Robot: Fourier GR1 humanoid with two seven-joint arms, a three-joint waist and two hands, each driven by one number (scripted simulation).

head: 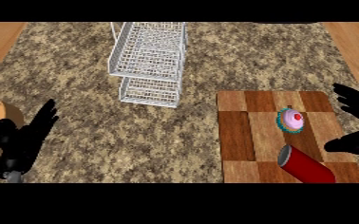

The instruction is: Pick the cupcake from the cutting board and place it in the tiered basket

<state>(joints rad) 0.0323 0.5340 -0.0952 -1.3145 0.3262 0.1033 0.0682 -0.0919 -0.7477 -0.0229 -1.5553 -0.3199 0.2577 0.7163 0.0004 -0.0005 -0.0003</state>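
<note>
A cupcake [291, 120] with pink frosting, a red cherry and a teal wrapper sits on the checkered wooden cutting board [245, 123] at the right. A white wire tiered basket [148, 61] stands at the upper middle of the counter. My right hand [346, 118] comes in from the right edge, open, its fingers spread just right of the cupcake and apart from it. At the lower left rests my left hand [28, 140], open with fingers pointing up, far from the board.
A red can [305, 165] lies on its side on the board's near part, just below the cupcake. The speckled granite counter [91, 104] stretches between the board and the basket. Wood shows at the counter's far corners.
</note>
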